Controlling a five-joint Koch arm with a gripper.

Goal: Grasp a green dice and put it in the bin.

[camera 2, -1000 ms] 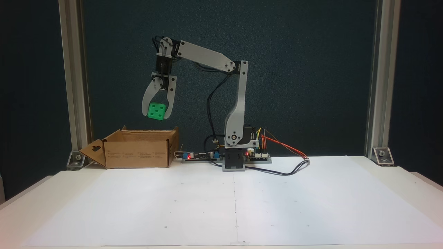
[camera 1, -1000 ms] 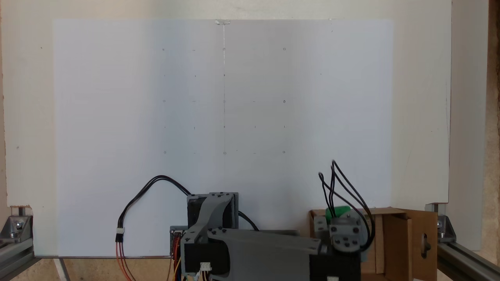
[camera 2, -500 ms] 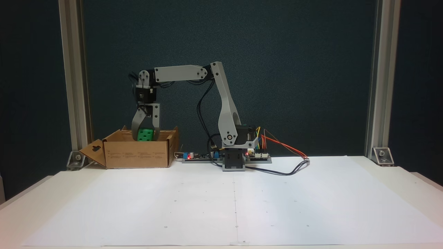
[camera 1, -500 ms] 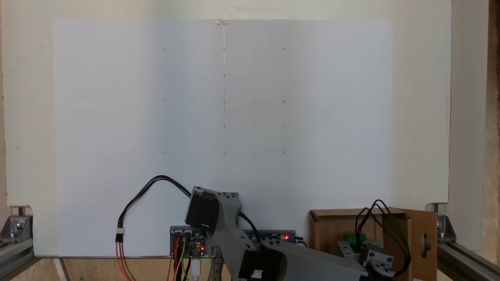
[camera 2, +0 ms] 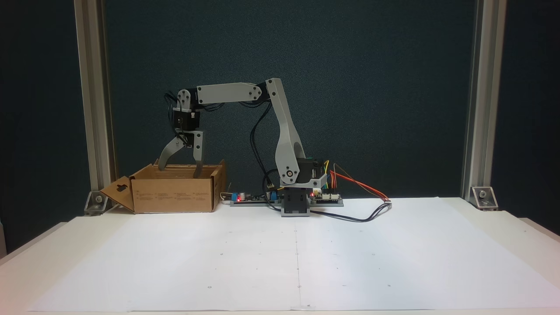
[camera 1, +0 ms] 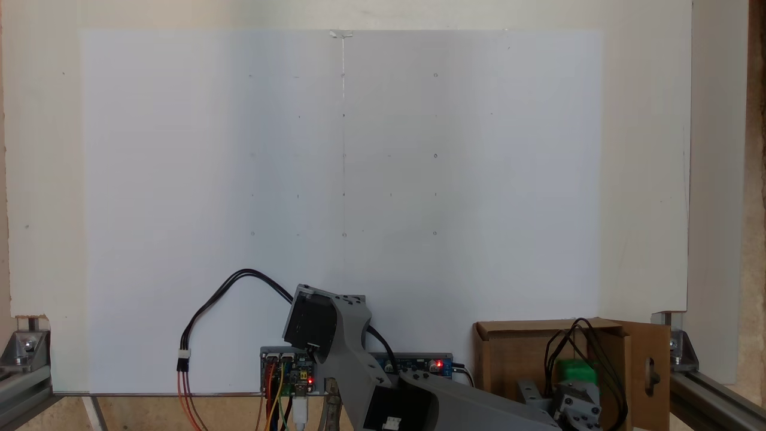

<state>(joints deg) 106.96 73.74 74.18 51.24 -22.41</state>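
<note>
The brown cardboard bin (camera 2: 175,194) stands at the back left of the table, its flap with the slot hole folded out to the left. In a fixed view from above, the bin (camera 1: 508,353) is at the lower right, and the green dice (camera 1: 575,371) lies inside it, partly behind black wires. My gripper (camera 2: 179,168) hangs over the bin's open top with its two fingers spread apart, tips at rim level and nothing between them. From the front the bin's wall hides the dice.
A white paper sheet (camera 2: 297,253) with small dot marks covers the table in front of the arm. The arm's base (camera 2: 295,203) and circuit boards with coloured wires sit at the back centre. Aluminium posts (camera 2: 89,100) frame both sides.
The gripper came down from high above the bin to its rim, then spread its fingers. The green dice left the fingers and dropped into the bin.
</note>
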